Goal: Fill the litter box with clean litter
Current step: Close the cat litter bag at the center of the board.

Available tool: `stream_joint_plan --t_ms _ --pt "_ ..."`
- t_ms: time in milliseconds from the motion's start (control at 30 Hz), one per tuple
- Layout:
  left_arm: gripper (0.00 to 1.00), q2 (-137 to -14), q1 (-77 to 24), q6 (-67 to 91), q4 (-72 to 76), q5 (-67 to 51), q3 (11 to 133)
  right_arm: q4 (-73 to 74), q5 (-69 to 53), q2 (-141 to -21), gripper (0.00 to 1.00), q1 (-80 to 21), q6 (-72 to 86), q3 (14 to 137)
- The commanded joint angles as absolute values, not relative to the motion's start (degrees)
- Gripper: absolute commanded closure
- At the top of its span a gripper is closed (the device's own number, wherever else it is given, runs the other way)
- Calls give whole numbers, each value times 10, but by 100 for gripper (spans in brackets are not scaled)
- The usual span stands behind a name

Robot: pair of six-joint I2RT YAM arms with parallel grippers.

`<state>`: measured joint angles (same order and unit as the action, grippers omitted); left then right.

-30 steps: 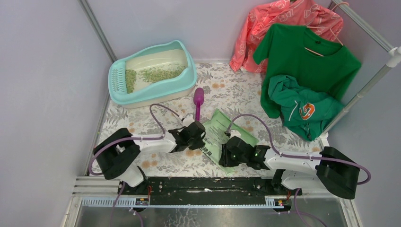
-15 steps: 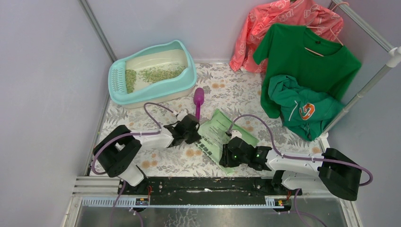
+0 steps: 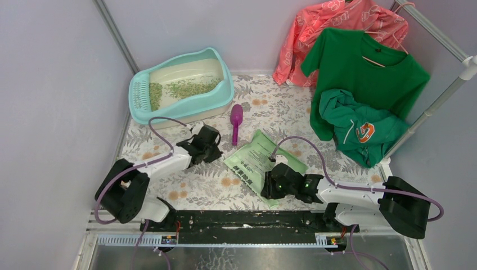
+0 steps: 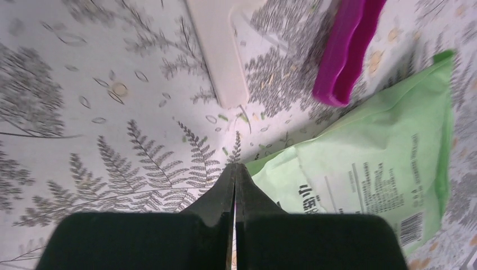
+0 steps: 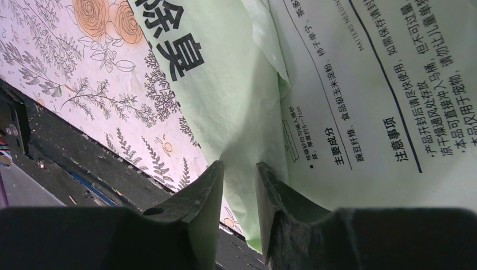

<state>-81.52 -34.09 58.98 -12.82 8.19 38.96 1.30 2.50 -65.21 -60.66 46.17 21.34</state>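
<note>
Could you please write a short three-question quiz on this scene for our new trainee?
1. True or false: the left gripper is shut and empty.
2. Where does the purple scoop lie? A) in the litter box; B) on the table, between the box and the green bag; C) in a gripper.
3. What already covers part of the box's basin?
Key: 1 true; 2 B; 3 clean litter.
</note>
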Motion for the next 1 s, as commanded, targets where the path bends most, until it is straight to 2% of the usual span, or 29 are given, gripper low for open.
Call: stream_joint_plan --t_ms 0,67,200,300,633,700,800,967 --pt "100 -769 -310 550 -200 125 435 76 47 -667 64 -609 451 198" --pt "96 -758 -295 542 -215 137 448 75 47 -666 64 -609 452 197" --pt "77 -771 -258 523 -231 143 474 80 47 -668 64 -609 450 200" --pt "70 -813 -232 510 -232 133 500 79 47 -663 64 -609 451 197" --pt "61 -979 -223 494 -264 136 616 75 42 -657 63 -609 447 195" --pt "59 -991 -223 496 -265 132 630 74 41 -655 63 -609 447 195" --pt "50 -996 -223 503 -267 127 645 73 40 -652 61 -609 447 196" --pt "50 -988 -223 509 -271 121 652 103 37 -632 57 -609 434 226"
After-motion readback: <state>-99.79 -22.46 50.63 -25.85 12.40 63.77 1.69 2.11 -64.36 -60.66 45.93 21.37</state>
